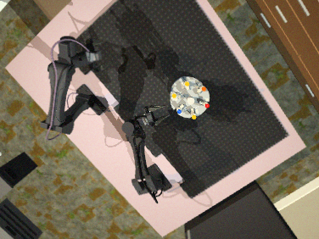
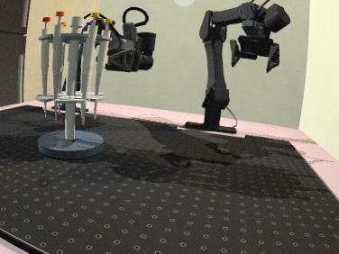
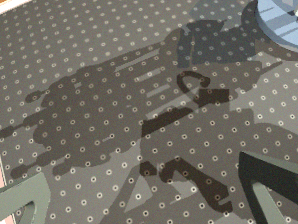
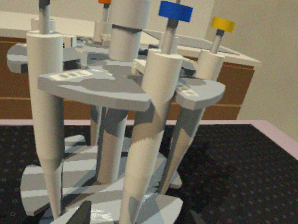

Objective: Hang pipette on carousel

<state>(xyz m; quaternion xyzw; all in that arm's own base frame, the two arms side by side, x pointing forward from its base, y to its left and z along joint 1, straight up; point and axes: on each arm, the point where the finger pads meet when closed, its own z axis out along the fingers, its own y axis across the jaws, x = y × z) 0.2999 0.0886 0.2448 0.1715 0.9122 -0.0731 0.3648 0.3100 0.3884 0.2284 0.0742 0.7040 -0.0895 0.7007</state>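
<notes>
The carousel [image 1: 190,101] [image 2: 72,146] carries several upright pipettes. The blue-button pipette [image 1: 179,111] [image 4: 159,85] stands in a slot of its upper disc, on the side facing my right gripper. A small light part beside its body reaches inward; whether its hook tip is behind the rail is hidden. No volume is readable on its button. My right gripper [image 1: 169,111] [image 4: 139,214] is partly open and empty, just outside the blue-button pipette, with its fingertips low in the right wrist view. My left gripper [image 2: 252,65] [image 3: 141,174] is open and empty, high above the mat, away from the carousel.
Neighbouring pipettes hang close by: one with a yellow button [image 4: 223,25] [image 1: 193,117] and another pipette [image 4: 46,95] whose button is out of view. Orange [image 1: 204,89] [image 2: 59,13] and red [image 1: 207,105] [image 2: 46,19] buttons are on the far side. The dark mat [image 2: 189,216] lies below.
</notes>
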